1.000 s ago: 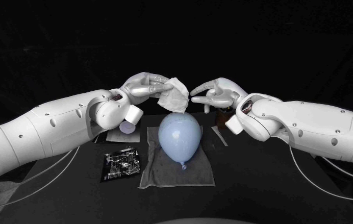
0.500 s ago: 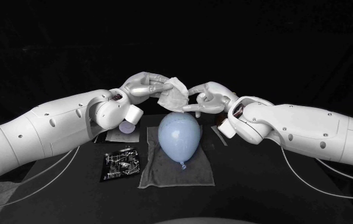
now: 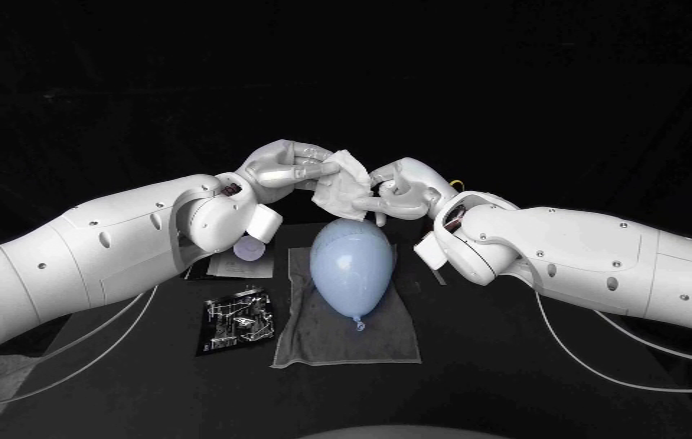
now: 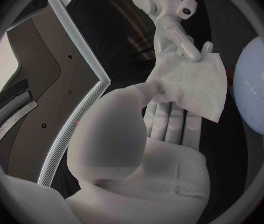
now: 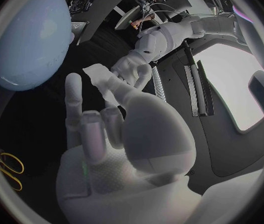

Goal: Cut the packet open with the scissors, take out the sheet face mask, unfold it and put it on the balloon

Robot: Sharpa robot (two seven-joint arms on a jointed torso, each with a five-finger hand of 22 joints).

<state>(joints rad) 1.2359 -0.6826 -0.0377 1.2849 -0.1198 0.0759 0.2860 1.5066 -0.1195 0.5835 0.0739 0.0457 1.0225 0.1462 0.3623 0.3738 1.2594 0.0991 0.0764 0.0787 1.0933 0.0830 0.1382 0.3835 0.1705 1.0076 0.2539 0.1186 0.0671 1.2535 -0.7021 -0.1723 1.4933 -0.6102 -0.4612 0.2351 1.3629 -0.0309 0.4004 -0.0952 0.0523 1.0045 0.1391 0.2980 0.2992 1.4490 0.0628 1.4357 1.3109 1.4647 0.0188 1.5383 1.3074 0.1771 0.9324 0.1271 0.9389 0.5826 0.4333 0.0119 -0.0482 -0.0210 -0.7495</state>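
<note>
While left hand [image 3: 289, 170] grips folded white sheet mask [image 3: 343, 185] above pale-blue balloon [image 3: 351, 264], right hand [image 3: 401, 188] touches its edge. Right grasp: can't tell.

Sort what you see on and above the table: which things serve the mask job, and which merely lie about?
In the job: sheet mask, held by the left hand; right hand at its edge; balloon; packet.
Lying about: grey cloth under the balloon; pale disc beyond the packet.

Left hand [image 3: 289, 169] holding mask [image 3: 342, 184], above balloon [image 3: 352, 264]
</note>
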